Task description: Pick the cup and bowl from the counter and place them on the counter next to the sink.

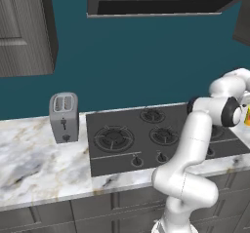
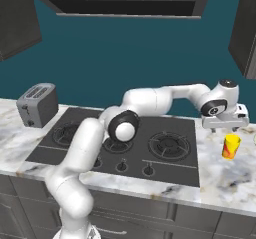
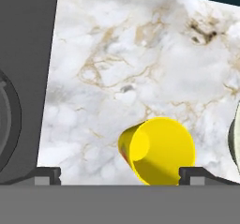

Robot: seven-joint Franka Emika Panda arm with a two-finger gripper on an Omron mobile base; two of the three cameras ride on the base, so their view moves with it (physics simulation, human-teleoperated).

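Yellow cup (image 2: pixel 231 146) stands upright on marble counter (image 2: pixel 235 180), mouth up.

Flat, even rendered light fills every view, with no glare and only faint shadows. Edges stay sharp, though the marble counter (image 3: pixel 140 54) looks slightly soft in the hand view.

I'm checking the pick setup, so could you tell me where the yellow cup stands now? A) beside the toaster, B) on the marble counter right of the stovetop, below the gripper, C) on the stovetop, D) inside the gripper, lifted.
B: the yellow cup stands on the marble counter right of the stovetop, with the gripper just above it.
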